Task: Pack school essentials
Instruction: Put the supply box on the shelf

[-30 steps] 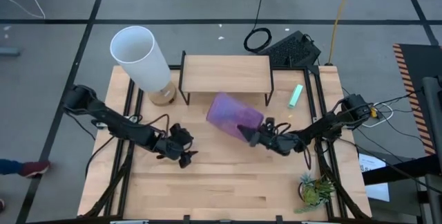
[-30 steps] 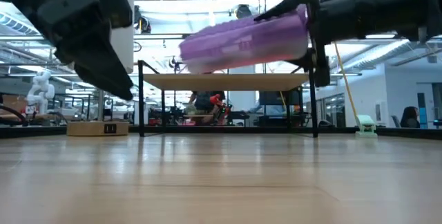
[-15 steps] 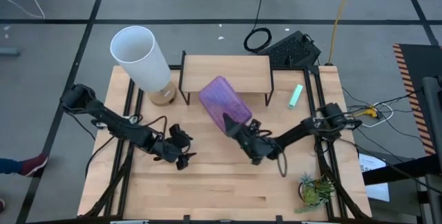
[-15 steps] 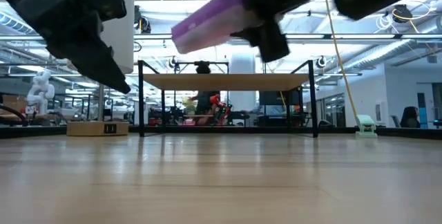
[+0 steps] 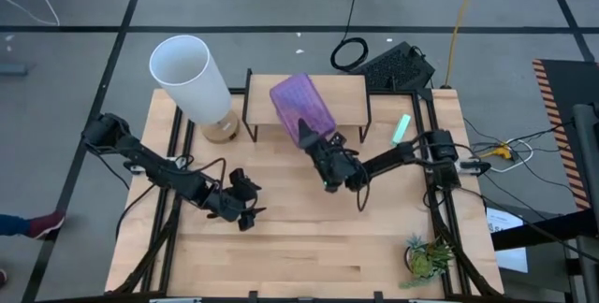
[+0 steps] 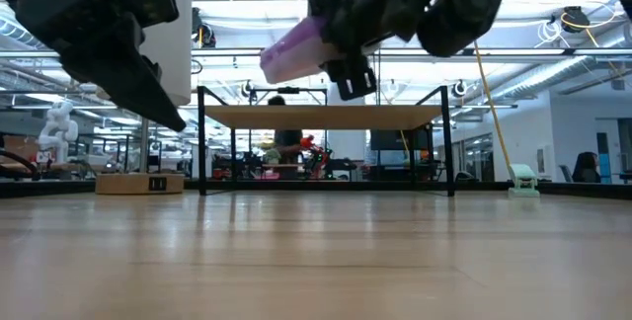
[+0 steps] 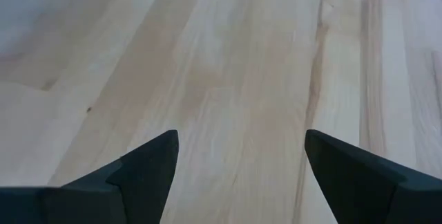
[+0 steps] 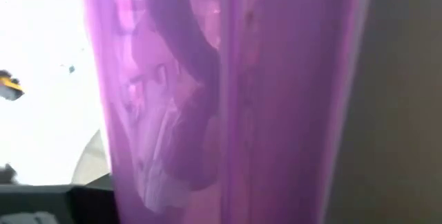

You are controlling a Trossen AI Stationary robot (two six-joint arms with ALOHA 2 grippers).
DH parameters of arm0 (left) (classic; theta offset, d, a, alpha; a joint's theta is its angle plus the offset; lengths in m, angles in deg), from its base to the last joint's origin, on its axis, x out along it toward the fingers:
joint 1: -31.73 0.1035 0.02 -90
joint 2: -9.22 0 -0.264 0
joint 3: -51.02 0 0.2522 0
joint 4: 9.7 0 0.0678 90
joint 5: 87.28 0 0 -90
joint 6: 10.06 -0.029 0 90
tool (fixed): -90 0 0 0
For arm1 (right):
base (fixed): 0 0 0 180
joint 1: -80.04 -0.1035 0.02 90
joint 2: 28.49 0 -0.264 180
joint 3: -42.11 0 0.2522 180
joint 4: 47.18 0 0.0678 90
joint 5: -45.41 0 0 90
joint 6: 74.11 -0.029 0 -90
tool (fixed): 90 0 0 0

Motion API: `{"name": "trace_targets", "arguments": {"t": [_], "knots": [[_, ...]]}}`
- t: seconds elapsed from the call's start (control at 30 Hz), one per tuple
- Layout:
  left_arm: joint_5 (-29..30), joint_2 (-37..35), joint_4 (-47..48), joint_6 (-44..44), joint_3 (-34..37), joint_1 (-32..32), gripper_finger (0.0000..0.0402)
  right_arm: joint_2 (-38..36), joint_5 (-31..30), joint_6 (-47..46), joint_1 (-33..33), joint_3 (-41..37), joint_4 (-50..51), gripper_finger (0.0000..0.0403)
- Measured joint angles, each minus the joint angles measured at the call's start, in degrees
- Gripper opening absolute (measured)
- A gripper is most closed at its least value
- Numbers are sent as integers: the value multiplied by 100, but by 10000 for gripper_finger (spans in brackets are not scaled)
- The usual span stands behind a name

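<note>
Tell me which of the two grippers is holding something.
The right gripper: it holds the purple case lifted above the table, near the wooden shelf. The left gripper is open and holds nothing; its fingers show only bare wood between them.

Left end effector (image 5: 245, 211) open, right end effector (image 5: 314, 142) clamped.

A white lamp (image 5: 191, 77) is seen at the table's far left corner, a potted plant (image 5: 429, 258) at its near right corner.
</note>
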Motion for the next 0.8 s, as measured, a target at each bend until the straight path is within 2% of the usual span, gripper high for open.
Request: {"name": "trace_targets", "arguments": {"t": [0.13,0.3,0.47,0.8], "knots": [[0,-2,0,19,0,30,321,0,555,-223,250,0,78,265],[-2,-2,0,55,0,-9,321,0,760,-246,412,-2,130,266],[-2,-4,-2,103,0,-22,321,0,784,-319,414,-2,232,277],[-2,-4,-2,184,0,-20,321,-2,765,-431,486,-7,585,329]]}}
